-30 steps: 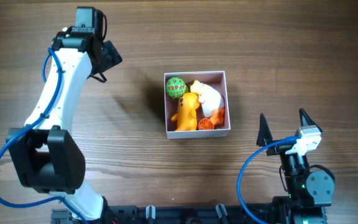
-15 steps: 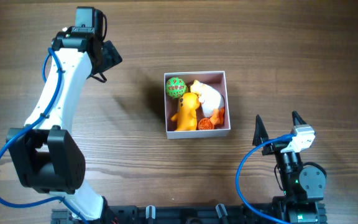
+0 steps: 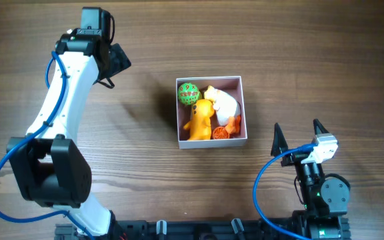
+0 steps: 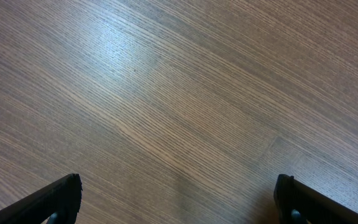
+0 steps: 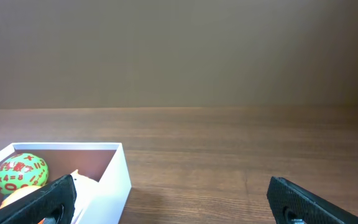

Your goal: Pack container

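Observation:
The container (image 3: 243,107), a square box with thin white walls and a pink inside, sits mid-table. It holds a green ball (image 3: 189,93), a yellow toy (image 3: 199,121), a white toy (image 3: 223,102) and an orange toy (image 3: 227,128). My right gripper (image 3: 297,137) is open and empty, near the front edge, to the right of the box. In the right wrist view the box wall (image 5: 114,183) and green ball (image 5: 20,174) show at lower left. My left gripper (image 3: 115,60) is open and empty at the far left; its wrist view shows only bare wood between the fingertips (image 4: 64,196).
The wooden table (image 3: 312,60) surrounds the box. The left arm (image 3: 65,93) stretches along the left side. Blue cables (image 3: 265,193) loop at both arm bases near the front edge.
My right gripper lowered a little and shifted slightly left between one second and half a second ago, then held still. The left arm and the toys have not moved.

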